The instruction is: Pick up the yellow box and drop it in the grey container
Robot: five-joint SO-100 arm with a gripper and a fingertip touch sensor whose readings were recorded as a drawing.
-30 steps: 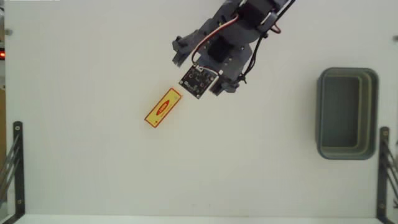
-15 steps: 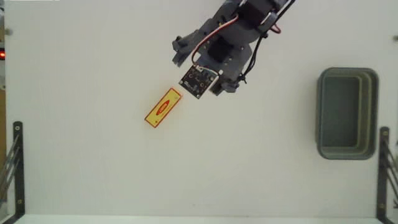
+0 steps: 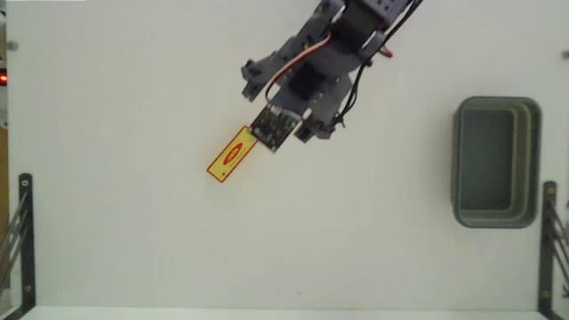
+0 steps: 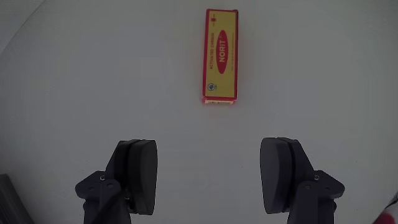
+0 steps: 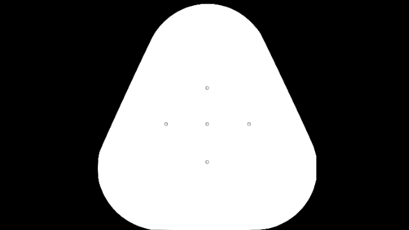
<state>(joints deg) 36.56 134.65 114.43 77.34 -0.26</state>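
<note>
yellow box (image 3: 233,153) flat on tabletop (image 3: 133,231), unmoved, well apart from grey container (image 3: 496,162) | gripper (image 4: 210,177) has shifted toward box since 0.5 s ago, now just beside it | jaws open, empty | approach, grasp not yet made

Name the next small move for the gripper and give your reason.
Probably ease the gripper forward and down over the yellow box. In the wrist view the fingers stand wide apart and empty, and the box lies flat on the table just ahead of them, its long axis running between them. The grey container waits far off.
</note>
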